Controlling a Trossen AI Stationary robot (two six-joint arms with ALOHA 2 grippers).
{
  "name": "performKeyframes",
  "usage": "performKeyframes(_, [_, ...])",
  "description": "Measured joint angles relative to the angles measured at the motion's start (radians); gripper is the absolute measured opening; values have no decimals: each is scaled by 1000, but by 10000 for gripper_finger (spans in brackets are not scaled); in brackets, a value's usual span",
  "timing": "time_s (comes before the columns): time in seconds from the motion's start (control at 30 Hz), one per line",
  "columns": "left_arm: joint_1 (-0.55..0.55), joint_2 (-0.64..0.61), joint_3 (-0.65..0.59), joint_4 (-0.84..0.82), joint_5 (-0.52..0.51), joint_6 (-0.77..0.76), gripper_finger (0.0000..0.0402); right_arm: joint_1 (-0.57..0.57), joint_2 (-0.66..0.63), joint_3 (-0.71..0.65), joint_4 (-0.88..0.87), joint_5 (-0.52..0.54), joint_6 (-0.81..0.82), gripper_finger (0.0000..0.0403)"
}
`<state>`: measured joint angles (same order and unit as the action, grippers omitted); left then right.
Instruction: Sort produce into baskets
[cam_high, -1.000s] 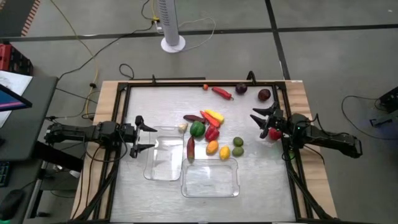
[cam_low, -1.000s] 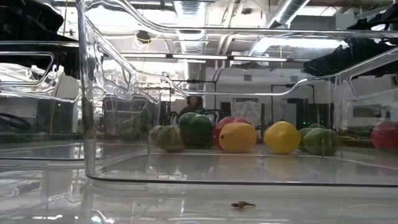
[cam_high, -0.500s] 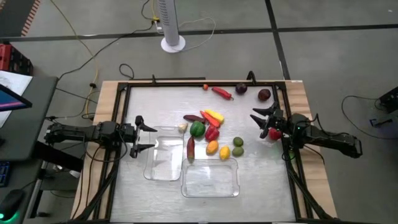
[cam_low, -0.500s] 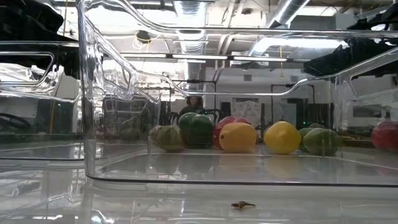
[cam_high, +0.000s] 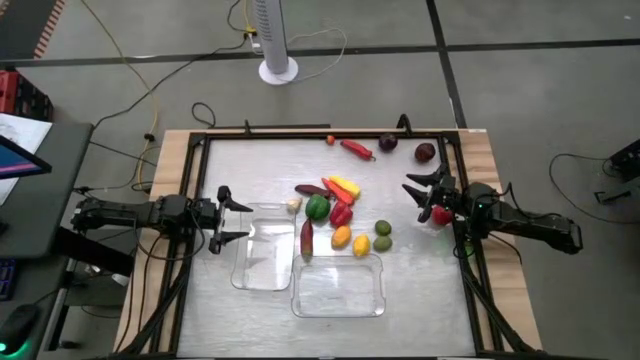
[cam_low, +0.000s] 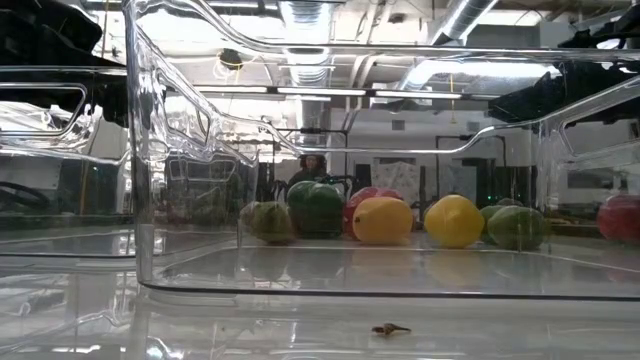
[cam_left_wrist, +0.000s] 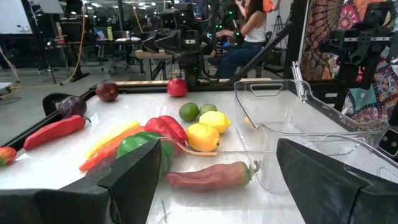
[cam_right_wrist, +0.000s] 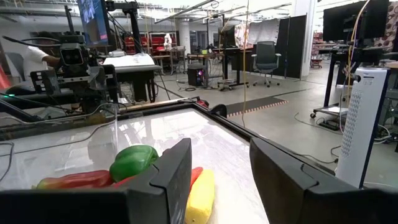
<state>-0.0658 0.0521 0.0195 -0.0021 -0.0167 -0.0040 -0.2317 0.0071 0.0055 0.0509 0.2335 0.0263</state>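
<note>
1. Pale table (cam_high: 420, 290), dark-framed; two clear baskets at its near side, one (cam_high: 262, 245) just beside the left gripper (cam_high: 232, 213), the other (cam_high: 338, 287) nearer the front.
2. Left gripper: fingers spread, holding nothing.
3. Produce (cam_high: 330, 208) heaped mid-table, between both grippers.
4. Right gripper (cam_high: 418, 196): fingers apart, nothing held, red round (cam_high: 441, 215) just beside.
5. Farthest: chilli (cam_high: 357, 149) and dark purple rounds (cam_high: 388, 142).

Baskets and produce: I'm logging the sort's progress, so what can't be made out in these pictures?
- Red piece, high view: half hidden under the right gripper; its kind is unclear.
- Garlic, high view: too small to confirm.
- Baskets, low view: clear walls overlap, so I cannot tell them apart.
- Produce in the right wrist view: the green pepper and its neighbours are partly covered by the gripper's fingers.
- Left gripper: open, beside a basket.
</note>
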Motion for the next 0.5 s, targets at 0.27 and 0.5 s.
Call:
performKeyframes(0.27, [0, 0, 0, 1, -3, -26, 306, 0, 0, 0, 0, 0, 0, 189])
performKeyframes(0.5, [0, 0, 0, 19, -108, -285, 306, 0, 0, 0, 0, 0, 0, 189])
